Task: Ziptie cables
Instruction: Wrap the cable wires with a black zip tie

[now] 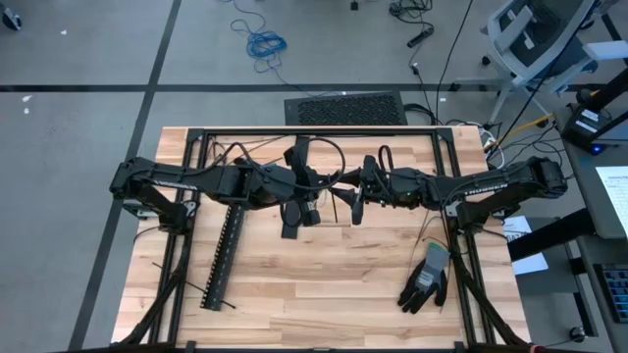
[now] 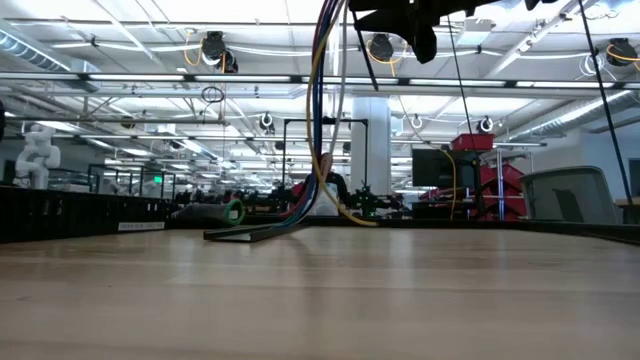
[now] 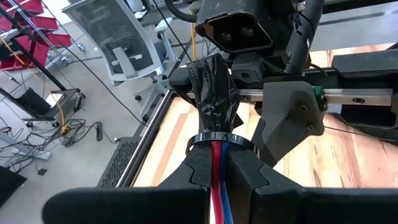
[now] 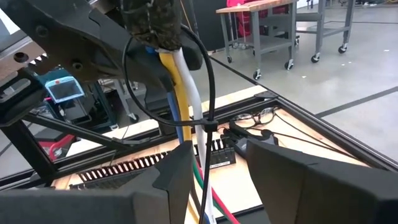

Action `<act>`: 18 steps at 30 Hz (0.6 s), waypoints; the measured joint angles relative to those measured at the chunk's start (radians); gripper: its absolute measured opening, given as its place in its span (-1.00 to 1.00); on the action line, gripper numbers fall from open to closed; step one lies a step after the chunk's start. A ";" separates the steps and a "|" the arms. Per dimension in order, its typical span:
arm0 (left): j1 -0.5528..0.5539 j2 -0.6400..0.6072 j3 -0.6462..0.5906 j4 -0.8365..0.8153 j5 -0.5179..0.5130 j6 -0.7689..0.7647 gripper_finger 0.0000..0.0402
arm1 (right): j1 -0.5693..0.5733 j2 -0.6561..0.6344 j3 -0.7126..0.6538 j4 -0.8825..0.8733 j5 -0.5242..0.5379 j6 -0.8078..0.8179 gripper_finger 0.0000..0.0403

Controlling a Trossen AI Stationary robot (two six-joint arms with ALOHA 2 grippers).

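Cables (image 4: 186, 106) show best to you in the right wrist view: yellow, white and blue strands drop from a taped end, ringed by a thin black zip tie (image 4: 208, 124) whose loop stands wide around them. The left wrist view gives you what that one hides: the left hand (image 3: 219, 165) clamped together on red and blue strands, a zip tie band just above its fingers (image 3: 249, 180), black tape above that. From above, both hands meet mid tabletop (image 1: 324, 284), the right hand (image 1: 355, 208) beside the left; whether it grips you cannot tell. The low view shows the bundle hanging down to the wood. A perforated black strip (image 1: 224, 257) and a grey glove (image 1: 426, 278) lie apart. No writing reads.
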 joint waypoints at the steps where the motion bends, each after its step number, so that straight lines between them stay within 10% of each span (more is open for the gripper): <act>1: 0.000 0.000 0.000 0.000 0.000 0.000 -0.88 | 0.000 0.000 0.000 0.000 0.000 0.000 -0.29; 18: 0.001 0.000 0.000 -0.017 -0.009 0.024 -0.88 | 0.000 -0.021 0.000 -0.002 0.002 -0.057 -0.62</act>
